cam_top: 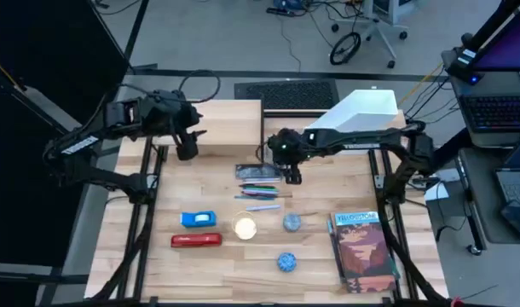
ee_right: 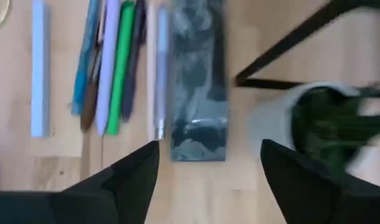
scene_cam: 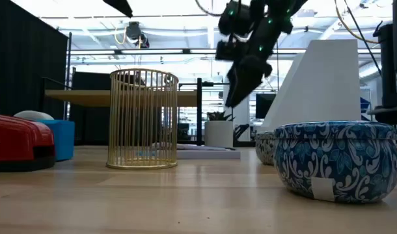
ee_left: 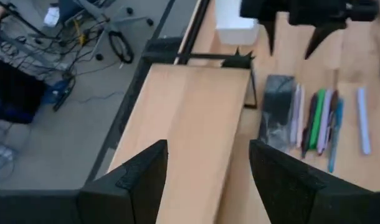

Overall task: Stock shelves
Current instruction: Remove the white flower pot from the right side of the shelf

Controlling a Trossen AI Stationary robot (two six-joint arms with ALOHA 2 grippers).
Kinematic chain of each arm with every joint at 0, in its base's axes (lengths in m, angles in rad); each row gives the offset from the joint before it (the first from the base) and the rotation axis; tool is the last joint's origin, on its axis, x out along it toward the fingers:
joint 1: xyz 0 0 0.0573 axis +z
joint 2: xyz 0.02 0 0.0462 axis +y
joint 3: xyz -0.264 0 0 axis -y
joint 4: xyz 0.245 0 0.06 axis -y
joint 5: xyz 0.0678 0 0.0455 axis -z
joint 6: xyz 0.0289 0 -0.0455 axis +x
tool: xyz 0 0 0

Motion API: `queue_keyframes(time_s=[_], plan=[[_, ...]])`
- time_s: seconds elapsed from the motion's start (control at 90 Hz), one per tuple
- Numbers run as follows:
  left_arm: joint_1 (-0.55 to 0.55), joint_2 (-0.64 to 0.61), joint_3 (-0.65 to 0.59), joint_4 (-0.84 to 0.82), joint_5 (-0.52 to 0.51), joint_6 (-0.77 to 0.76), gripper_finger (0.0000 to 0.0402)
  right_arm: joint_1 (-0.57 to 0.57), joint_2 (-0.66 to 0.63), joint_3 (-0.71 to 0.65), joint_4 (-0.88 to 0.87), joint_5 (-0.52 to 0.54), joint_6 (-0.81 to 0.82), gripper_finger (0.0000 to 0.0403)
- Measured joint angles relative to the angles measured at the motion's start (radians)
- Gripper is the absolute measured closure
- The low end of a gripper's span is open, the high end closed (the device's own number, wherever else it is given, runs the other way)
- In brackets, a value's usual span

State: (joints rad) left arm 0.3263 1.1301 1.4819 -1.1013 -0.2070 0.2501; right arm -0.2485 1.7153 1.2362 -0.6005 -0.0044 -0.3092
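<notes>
On the table, one red stapler (cam_top: 196,240), two blue tins (cam_top: 286,262), one book (cam_top: 362,248)

Plank shelf (cam_top: 226,115) at table's (cam_top: 158,273) back left, file holder (cam_top: 362,111) right, pens (cam_top: 262,183) between.

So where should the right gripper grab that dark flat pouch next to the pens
Come straight down with the right gripper, already open above the dark pouch. It lies flat, long and narrow, so close across its short width near the middle. Watch the pens tight along one long edge; the plant pot sits on the other side.
</notes>
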Motion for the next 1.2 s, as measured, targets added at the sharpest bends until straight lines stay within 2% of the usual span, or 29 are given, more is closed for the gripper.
queue_keyframes(time_s=[0.111,0.289,0.489,0.833,1.2], plan=[[0.024,0.001,-0.024,-0.002,0.000,0.002,0.0191,-0.001,0.051,0.000,0.015,0.011,-0.017,0.0160],[0.047,0.000,-0.036,-0.002,0.001,0.002,0.0191,-0.002,0.072,0.000,0.036,0.112,-0.030,0.0177],[0.055,0.001,-0.036,0.025,0.005,0.019,0.0191,-0.026,0.063,0.001,0.119,0.116,-0.063,0.0186],[0.054,0.001,-0.036,0.020,0.012,0.021,0.0191,-0.073,0.072,0.000,0.108,0.137,-0.077,0.0186],[0.054,0.001,-0.036,0.017,0.023,0.020,0.0191,-0.086,0.151,0.001,0.177,0.148,-0.155,0.0186]])
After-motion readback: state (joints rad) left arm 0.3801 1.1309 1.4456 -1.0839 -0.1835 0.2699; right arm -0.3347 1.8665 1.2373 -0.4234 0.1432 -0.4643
